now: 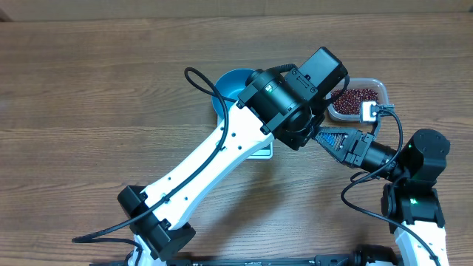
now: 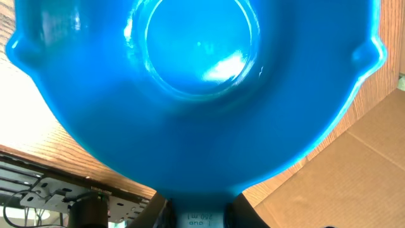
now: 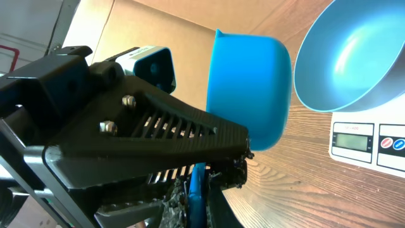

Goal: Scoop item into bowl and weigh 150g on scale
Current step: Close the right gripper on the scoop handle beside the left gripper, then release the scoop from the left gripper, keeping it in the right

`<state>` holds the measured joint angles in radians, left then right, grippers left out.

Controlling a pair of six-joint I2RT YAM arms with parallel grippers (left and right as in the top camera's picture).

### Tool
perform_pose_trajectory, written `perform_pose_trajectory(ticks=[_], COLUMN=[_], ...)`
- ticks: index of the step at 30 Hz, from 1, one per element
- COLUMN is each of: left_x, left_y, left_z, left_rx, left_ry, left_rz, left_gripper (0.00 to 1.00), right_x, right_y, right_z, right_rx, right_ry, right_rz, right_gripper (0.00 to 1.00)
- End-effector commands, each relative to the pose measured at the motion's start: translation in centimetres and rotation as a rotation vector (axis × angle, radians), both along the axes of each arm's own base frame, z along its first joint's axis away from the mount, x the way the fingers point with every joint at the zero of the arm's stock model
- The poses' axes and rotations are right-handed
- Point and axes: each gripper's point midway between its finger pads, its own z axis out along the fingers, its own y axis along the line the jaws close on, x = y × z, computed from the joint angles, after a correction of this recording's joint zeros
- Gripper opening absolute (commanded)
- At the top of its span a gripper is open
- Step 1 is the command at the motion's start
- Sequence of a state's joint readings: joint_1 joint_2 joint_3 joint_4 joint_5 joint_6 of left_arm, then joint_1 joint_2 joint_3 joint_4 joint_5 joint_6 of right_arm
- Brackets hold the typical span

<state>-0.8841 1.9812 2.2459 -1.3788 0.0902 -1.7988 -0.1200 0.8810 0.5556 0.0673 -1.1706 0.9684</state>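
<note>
The bright blue scoop [image 2: 196,95] fills the left wrist view, and no beans show inside it. My left gripper [image 2: 197,216] is just opening on the scoop's handle. From overhead, only part of the bowl [image 1: 228,83] shows beside my left wrist. The bowl [image 3: 351,57] rests on the white scale [image 3: 367,140]. My right gripper [image 3: 215,177] is shut on the handle of the same small blue scoop [image 3: 250,88], just right of the bowl. The item, dark red beans [image 1: 356,97], lies in a tub.
The clear plastic tub [image 1: 381,86] holding the beans stands at the back right, beside my right arm. My left arm [image 1: 222,155] crosses the table's middle diagonally and covers most of the scale [image 1: 262,152]. Bare wooden table lies to the left and at the back.
</note>
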Motion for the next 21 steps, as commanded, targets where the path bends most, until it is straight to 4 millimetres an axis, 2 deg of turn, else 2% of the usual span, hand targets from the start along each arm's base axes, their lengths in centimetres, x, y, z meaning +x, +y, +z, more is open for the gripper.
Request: perform_pose_trajectory(ticks=[1,5,8,13,15,21], left_x=[-1.38,-1.38,-1.38,-1.38,-1.32,-0.82], left_y=[-1.08,-1.07,-1.07,-0.99,-0.96,-0.7], left_z=[0.24,0.24,0.24,0.2,0.22,0.34], left_rx=[-0.017,-0.016,-0.016,-0.013,-0.013,-0.014], left_ry=[0.009,0.009,0.007,0.009,0.006,-0.005], left_rz=[-0.061,-0.061,-0.064,-0.064,-0.065,-0.071], left_gripper=[0.29,0.5,0.56,0.59,0.65,0.91], right_x=[-0.44,-0.44,-0.44,-0.44,-0.44,-0.43], right_y=[0.29,0.29,0.29,0.29,0.29,0.29], right_z=[1.58,1.58,1.58,1.58,1.58,1.57], right_rx=[-0.004,-0.004,-0.004,-0.004,-0.004,-0.004], right_ry=[-0.063,-0.063,-0.063,-0.063,-0.063,-0.063], right_rz=[0.03,0.03,0.03,0.03,0.03,0.03], right_gripper=[0.04,0.04,0.04,0.04,0.04,0.04])
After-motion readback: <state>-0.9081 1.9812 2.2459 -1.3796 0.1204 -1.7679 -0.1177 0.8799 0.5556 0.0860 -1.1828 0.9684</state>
